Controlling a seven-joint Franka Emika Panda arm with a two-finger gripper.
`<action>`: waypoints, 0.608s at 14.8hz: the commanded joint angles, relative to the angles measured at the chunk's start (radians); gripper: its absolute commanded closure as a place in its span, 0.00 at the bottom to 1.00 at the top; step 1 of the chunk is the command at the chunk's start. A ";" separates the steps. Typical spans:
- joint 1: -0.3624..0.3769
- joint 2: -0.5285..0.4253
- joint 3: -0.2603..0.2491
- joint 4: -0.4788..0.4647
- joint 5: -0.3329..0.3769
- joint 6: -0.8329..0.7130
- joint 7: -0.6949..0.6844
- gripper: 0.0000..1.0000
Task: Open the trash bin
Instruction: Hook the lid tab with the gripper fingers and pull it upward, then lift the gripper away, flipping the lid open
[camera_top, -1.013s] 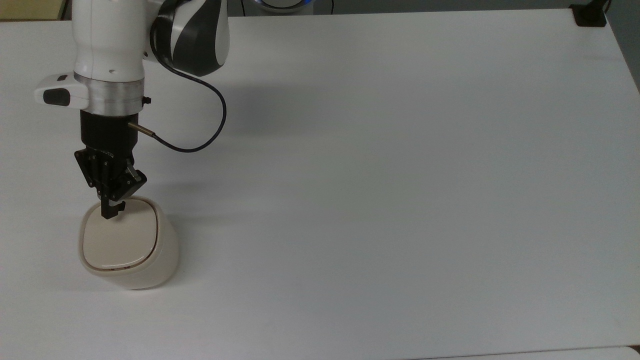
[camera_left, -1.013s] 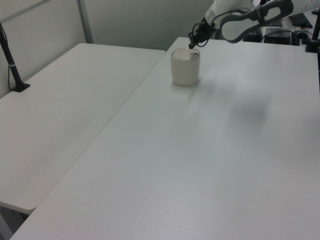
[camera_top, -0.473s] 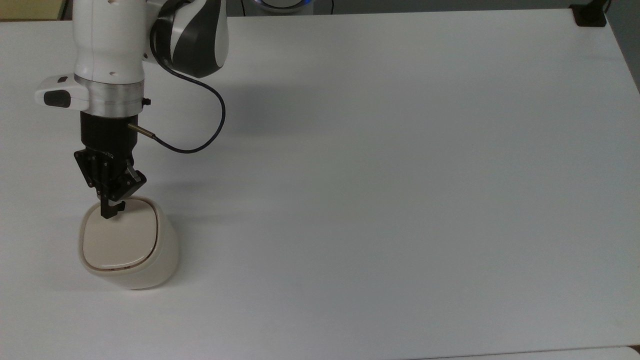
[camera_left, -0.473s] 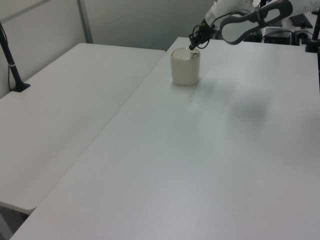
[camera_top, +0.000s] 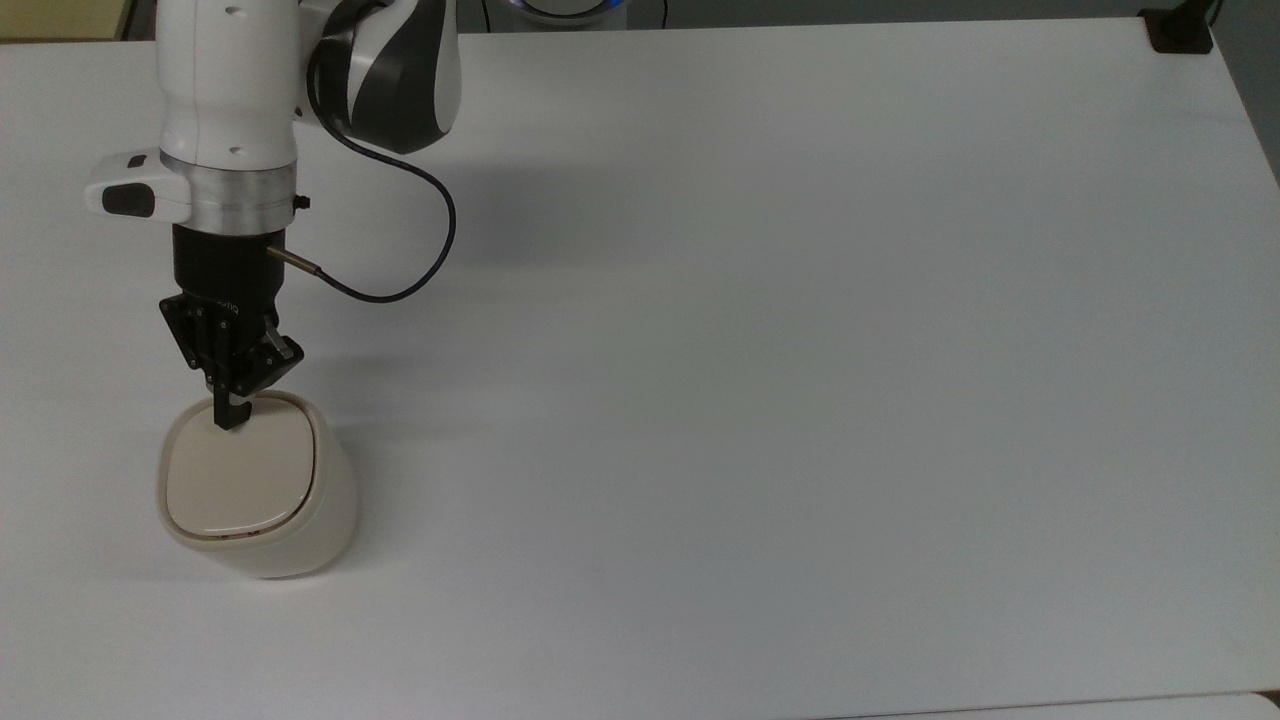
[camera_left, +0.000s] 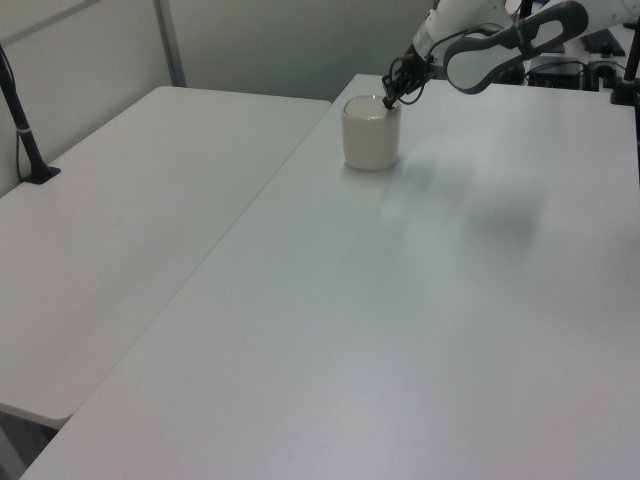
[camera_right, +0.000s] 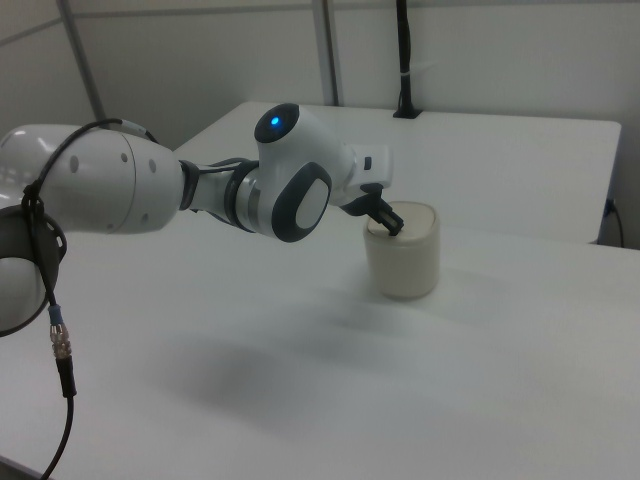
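White bench (camera_top: 800, 350) under me, matte, bare apart from trash bin (camera_top: 256, 490). Bin near top view's left edge, upright, cream lid (camera_top: 240, 475) flat and shut. My tool (camera_top: 231, 420) points down, tip at lid's far edge, fingers pressed together, pinching nothing. Black cable (camera_top: 400, 260) loops off my wrist. Second white bench (camera_left: 130, 230) butts alongside in left view's left, black post (camera_left: 20, 120) clamped on it. Pale partition walls (camera_right: 480, 50) behind in right view.
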 joint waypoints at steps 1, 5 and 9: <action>0.011 -0.041 -0.012 -0.084 -0.042 0.001 -0.012 1.00; 0.002 -0.073 -0.010 -0.077 -0.033 -0.002 0.010 1.00; -0.002 -0.165 -0.004 -0.038 0.047 -0.086 0.101 1.00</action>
